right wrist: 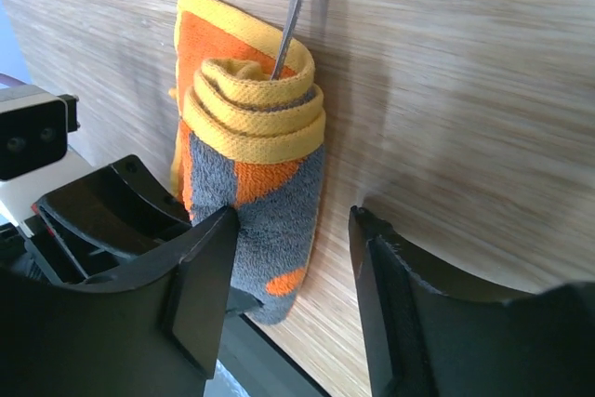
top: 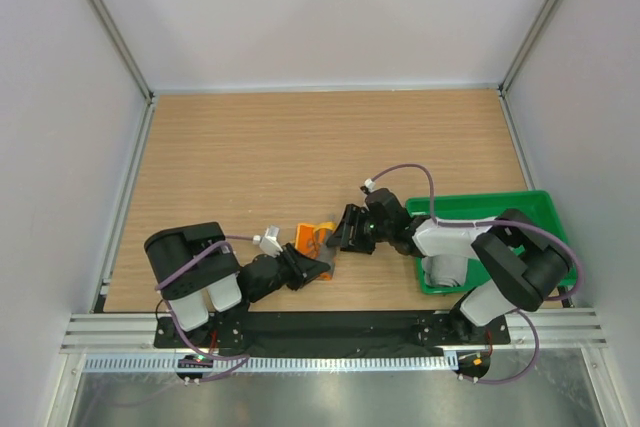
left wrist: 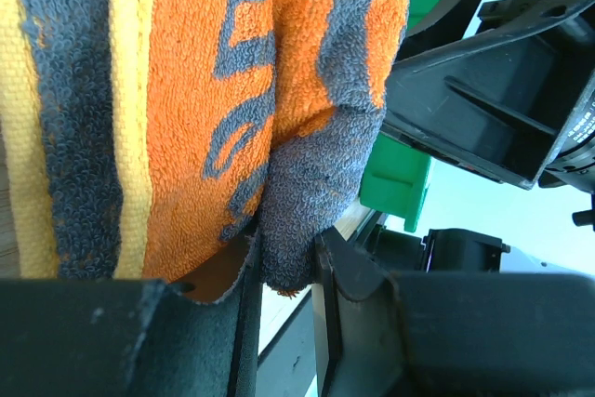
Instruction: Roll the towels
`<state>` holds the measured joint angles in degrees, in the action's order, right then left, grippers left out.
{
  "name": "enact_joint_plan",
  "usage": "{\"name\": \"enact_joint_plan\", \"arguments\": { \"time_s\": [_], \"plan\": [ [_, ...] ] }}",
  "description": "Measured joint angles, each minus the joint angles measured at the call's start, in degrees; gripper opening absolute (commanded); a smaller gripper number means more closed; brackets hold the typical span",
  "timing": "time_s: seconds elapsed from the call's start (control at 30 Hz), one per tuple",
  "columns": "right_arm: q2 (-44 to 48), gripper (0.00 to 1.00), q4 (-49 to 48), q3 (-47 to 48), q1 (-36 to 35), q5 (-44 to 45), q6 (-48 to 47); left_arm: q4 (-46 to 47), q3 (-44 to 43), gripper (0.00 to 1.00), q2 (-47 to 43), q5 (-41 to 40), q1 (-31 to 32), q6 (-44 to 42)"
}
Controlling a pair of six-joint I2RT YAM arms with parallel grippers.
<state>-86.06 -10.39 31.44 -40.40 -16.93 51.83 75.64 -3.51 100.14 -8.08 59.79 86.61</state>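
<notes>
left gripper (left wrist: 284, 271): jaws narrow, pinching the grey end of the rolled dark grey and orange cloth towel (right wrist: 256, 151) | right gripper (right wrist: 290, 258): jaws apart, one against the roll's side | towel: lies on the wooden table (right wrist: 446, 90), long axis across the grain, yellow spiral end pointing away from the left gripper

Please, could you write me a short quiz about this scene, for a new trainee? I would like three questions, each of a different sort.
1. True or false: the green tray stands on the right arm's side of the table.
2. What does the left tool grip? A. the printed towel; B. the green tray; C. nothing.
3. Fill in the missing word (open or shut): the right tool has its jaws ____.

Key: 1 true; 2 A; 3 open.
</notes>
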Motion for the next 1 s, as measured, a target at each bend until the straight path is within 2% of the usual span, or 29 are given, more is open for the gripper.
{"name": "enact_joint_plan", "arguments": {
  "time_s": [0.13, 0.23, 0.43, 0.57, 0.77, 0.9, 1.0],
  "plan": [
    [-2.21, 0.53, -3.23, 0.31, -0.98, -0.15, 1.03, 0.26, 0.02, 0.00, 0.15, -0.02, -0.28, 0.15],
    [-3.96, 0.44, -5.29, 0.87, -2.08, -0.13, 1.66, 0.28, 0.07, 0.00, 0.15, 0.02, -0.35, 0.07],
    [-5.88, 0.01, -8.55, 1.09, -3.21, -0.17, 3.04, 0.39, 0.20, 0.00, 0.17, 0.42, -0.83, -0.11],
    [-5.92, 0.01, -7.39, 1.70, -3.30, 0.31, 3.13, 0.28, 0.20, 0.11, 0.15, 1.31, -1.36, -0.85],
    [-4.20, 0.01, 4.90, 6.80, -4.00, 5.33, -0.37, -8.52, -3.48, 0.30, -3.48, 3.48, -1.86, -4.96],
    [-2.23, 0.01, 13.14, 9.29, -4.20, 9.31, -2.01, -24.04, -8.61, 0.38, -10.38, 3.43, -0.87, -9.81],
    [-0.96, 0.01, 17.92, 10.40, -4.42, 11.26, -2.25, -39.69, -13.79, 0.42, -16.65, 0.44, 1.46, -14.05]
  ]
}}
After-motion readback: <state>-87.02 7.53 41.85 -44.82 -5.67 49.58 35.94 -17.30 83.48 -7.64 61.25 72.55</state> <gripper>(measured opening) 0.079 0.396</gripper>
